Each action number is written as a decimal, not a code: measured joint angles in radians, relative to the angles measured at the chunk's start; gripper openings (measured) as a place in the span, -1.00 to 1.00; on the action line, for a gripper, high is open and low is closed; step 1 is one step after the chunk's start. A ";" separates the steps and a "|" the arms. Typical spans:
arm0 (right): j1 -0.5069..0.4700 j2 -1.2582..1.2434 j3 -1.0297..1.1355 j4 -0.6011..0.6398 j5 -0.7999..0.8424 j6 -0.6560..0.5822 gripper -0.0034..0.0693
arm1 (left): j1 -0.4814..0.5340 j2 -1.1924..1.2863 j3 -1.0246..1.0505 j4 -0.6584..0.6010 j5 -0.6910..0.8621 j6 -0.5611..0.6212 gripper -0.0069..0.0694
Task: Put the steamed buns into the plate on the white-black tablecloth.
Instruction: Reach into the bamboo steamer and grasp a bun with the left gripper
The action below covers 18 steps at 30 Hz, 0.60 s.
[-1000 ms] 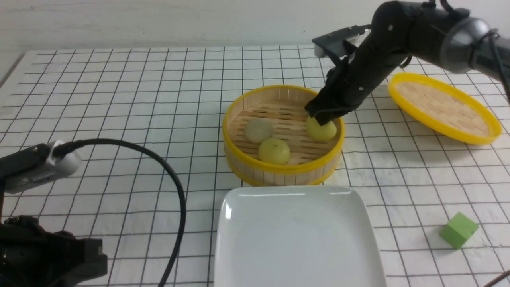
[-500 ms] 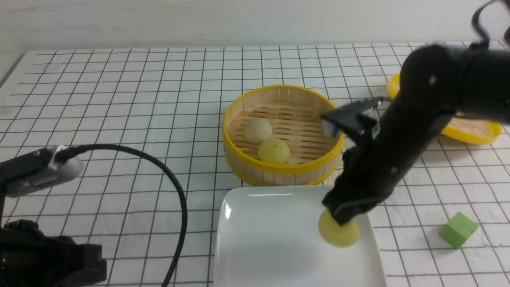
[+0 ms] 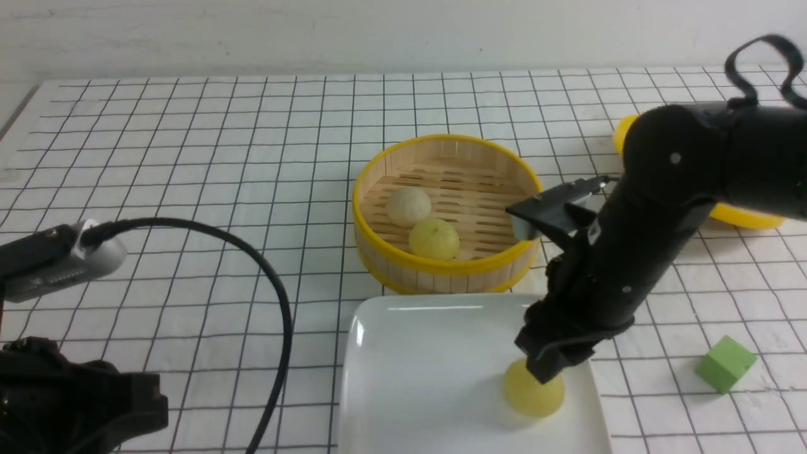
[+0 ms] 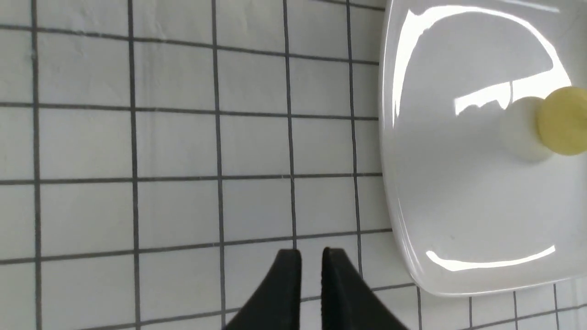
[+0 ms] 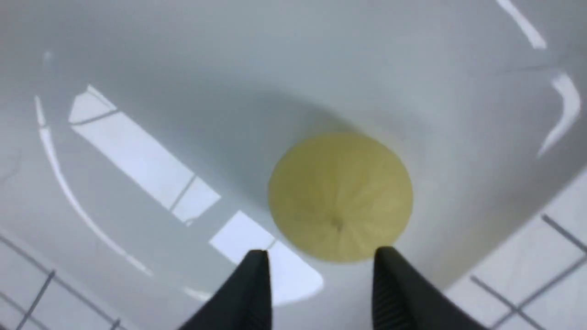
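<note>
One pale yellow-green steamed bun sits on the white square plate near its right edge; it also shows in the right wrist view and the left wrist view. My right gripper is open just above it, its fingertips apart and clear of the bun. A beige-white bun and a second yellow-green bun lie in the bamboo steamer basket. My left gripper is shut and empty over the white-black tablecloth, beside the plate.
The yellow-rimmed bamboo lid lies at the right, mostly behind my right arm. A green cube sits on the cloth at the front right. A black cable arcs over the left side.
My right gripper lifted a yellow-green bun out of the steamer basket, carried it to the plate's right side, and has now let it go and opened above it. The left arm barely moved.
</note>
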<state>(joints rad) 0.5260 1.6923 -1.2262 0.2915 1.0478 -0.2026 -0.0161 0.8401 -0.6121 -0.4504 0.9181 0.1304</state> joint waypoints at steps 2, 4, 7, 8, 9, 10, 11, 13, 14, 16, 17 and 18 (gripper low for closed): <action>0.000 -0.034 -0.008 -0.028 0.047 0.003 -0.46 | 0.000 0.000 0.000 0.000 0.001 0.000 -0.57; 0.000 -0.112 -0.005 -0.076 0.123 0.019 -0.87 | 0.000 0.005 0.000 0.000 0.026 -0.009 -0.64; 0.000 -0.222 0.023 -0.119 0.153 0.032 -0.94 | 0.000 0.026 0.000 0.000 0.062 -0.013 -0.74; 0.000 -0.260 0.046 -0.133 0.158 0.034 -0.95 | 0.000 0.038 0.000 0.000 0.070 -0.013 -0.78; 0.000 -0.299 0.063 -0.147 0.160 0.035 -0.95 | 0.000 0.052 0.000 0.000 0.076 -0.013 -0.81; 0.000 -0.371 0.119 -0.172 0.161 0.037 -0.94 | 0.000 0.086 -0.006 0.004 0.085 -0.013 -0.81; 0.000 -0.424 0.152 -0.184 0.156 0.041 -0.94 | 0.000 0.111 -0.013 0.008 0.093 -0.016 -0.81; 0.000 -0.546 0.272 -0.212 0.089 0.063 -0.94 | 0.000 0.174 -0.044 0.012 0.107 -0.029 -0.81; 0.000 -0.556 0.281 -0.216 0.083 0.068 -0.94 | 0.000 0.179 -0.047 0.012 0.108 -0.030 -0.81; 0.000 -0.646 0.378 -0.233 0.023 0.105 -0.94 | 0.000 0.230 -0.090 0.009 0.112 -0.037 -0.81; 0.000 -0.701 0.434 -0.244 -0.002 0.132 -0.94 | 0.000 0.254 -0.115 0.005 0.112 -0.039 -0.81; 0.000 -0.729 0.478 -0.254 -0.018 0.155 -0.94 | -0.002 0.279 -0.142 0.002 0.114 -0.044 -0.81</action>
<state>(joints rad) 0.5260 0.9635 -0.7478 0.0377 1.0300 -0.0479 -0.0178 1.1187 -0.7540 -0.4483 1.0316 0.0862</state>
